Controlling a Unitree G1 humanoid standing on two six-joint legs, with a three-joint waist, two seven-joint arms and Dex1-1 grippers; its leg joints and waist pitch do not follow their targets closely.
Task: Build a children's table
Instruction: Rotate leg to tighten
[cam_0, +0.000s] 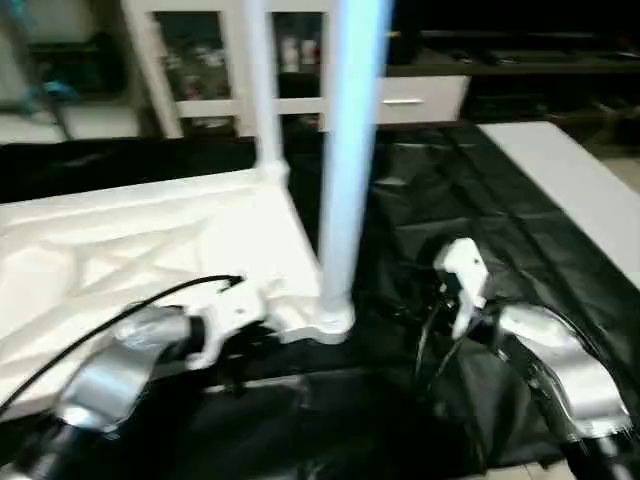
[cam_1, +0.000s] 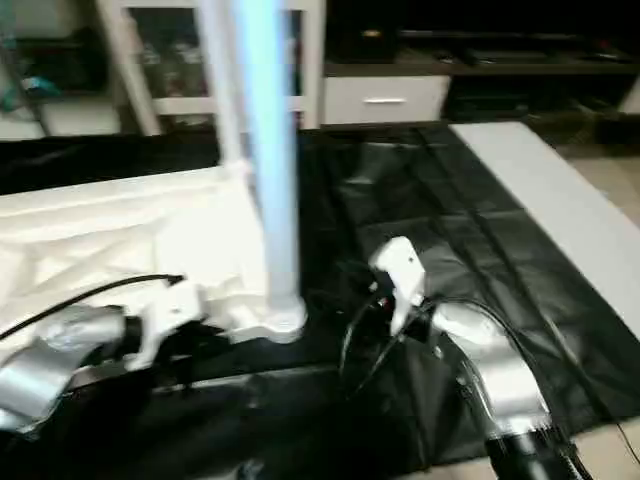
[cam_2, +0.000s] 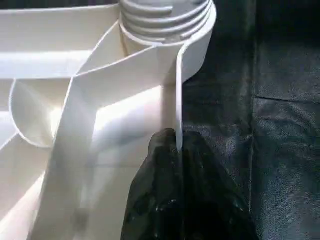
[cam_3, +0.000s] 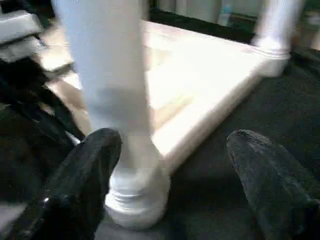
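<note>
Left claw (cam_2: 175, 150) pinches the near edge wall of the upturned tabletop (cam_0: 130, 240), lying left on the black sheet (cam_0: 450, 200). Right claw (cam_3: 170, 165) stands wide beside the near leg (cam_0: 345, 150), holding nothing. Risk: a half-threaded leg could lean or unseat if knocked. Far leg (cam_0: 262, 90) upright.

Black sheet (cam_0: 440, 200), flat white board (cam_0: 570, 180) at edge, shelving (cam_0: 210, 60) bkgd.

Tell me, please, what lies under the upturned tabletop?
The tabletop lies on a black sheet, which spreads out past its edges. Whatever is beneath the sheet is covered, and so is the tabletop's downward face.
</note>
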